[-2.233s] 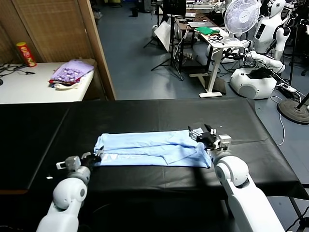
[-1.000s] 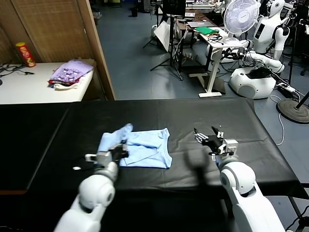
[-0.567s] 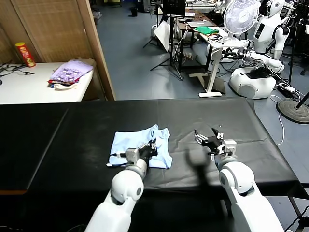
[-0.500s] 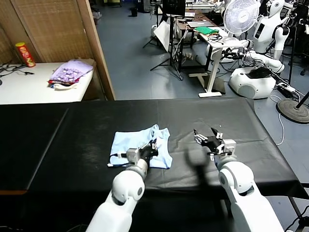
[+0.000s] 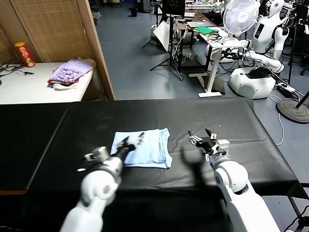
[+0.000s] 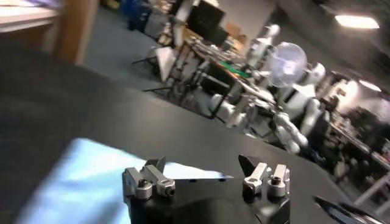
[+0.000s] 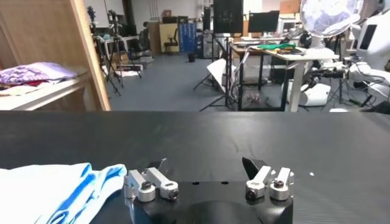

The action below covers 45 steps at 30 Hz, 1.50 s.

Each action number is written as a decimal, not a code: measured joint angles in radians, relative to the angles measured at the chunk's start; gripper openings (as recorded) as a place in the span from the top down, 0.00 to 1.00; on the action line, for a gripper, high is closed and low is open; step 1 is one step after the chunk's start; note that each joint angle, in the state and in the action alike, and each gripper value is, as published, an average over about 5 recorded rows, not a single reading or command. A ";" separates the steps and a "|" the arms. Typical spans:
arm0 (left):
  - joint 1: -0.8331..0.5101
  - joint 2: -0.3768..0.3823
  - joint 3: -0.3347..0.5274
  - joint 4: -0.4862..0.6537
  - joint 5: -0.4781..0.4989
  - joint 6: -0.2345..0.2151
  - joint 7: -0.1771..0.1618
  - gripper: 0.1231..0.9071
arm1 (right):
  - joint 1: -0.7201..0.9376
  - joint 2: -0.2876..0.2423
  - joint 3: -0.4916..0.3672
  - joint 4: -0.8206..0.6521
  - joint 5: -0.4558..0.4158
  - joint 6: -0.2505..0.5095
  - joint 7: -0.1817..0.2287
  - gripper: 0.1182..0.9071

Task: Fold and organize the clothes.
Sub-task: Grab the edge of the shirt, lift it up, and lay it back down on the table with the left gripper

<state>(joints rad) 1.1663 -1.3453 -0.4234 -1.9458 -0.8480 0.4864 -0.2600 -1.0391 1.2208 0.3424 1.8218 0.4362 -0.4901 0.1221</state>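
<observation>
The pale light-blue T-shirt [image 5: 145, 148] lies folded into a small flat rectangle on the black table [image 5: 222, 116], a little left of centre. My left gripper [image 5: 133, 140] hovers over the shirt's left part, open, with nothing between its fingers. The left wrist view shows the shirt [image 6: 79, 178] beyond and to one side of the spread left gripper [image 6: 203, 162]. My right gripper [image 5: 202, 137] stands open above bare table, just right of the shirt and apart from it. In the right wrist view the shirt's edge [image 7: 55, 190] shows beside the empty right gripper [image 7: 205, 163].
A purple patterned fabric pile [image 5: 71, 71] and a red can [image 5: 25, 53] sit on a white side table [image 5: 29, 89] at the back left. A wooden partition [image 5: 99, 48] stands behind the black table. Desks, a fan [image 5: 241, 17] and other robots fill the far room.
My left gripper carried the shirt's left end over to the right, let go, opened and drew back left. The shirt now lies flat, folded smaller. The right gripper barely moved.
</observation>
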 joint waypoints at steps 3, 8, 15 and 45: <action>0.011 0.007 -0.058 0.028 -0.052 -0.002 0.001 0.14 | 0.002 0.002 -0.006 -0.002 0.000 0.001 -0.001 0.14; 0.016 -0.010 -0.098 0.078 -0.112 -0.003 -0.001 0.14 | 0.007 0.001 -0.007 -0.002 0.000 0.002 -0.001 0.14; 0.018 -0.026 -0.117 0.135 -0.126 -0.023 0.017 0.17 | 0.006 -0.006 0.005 0.002 0.002 0.003 -0.004 0.14; 0.031 0.277 -0.178 0.132 0.761 -0.090 0.137 0.98 | -0.035 0.021 0.017 0.053 -0.066 -0.010 0.022 0.14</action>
<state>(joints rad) 1.1971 -1.0685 -0.6013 -1.8141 -0.0866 0.3966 -0.1228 -1.0742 1.2420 0.3596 1.8745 0.3700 -0.5006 0.1444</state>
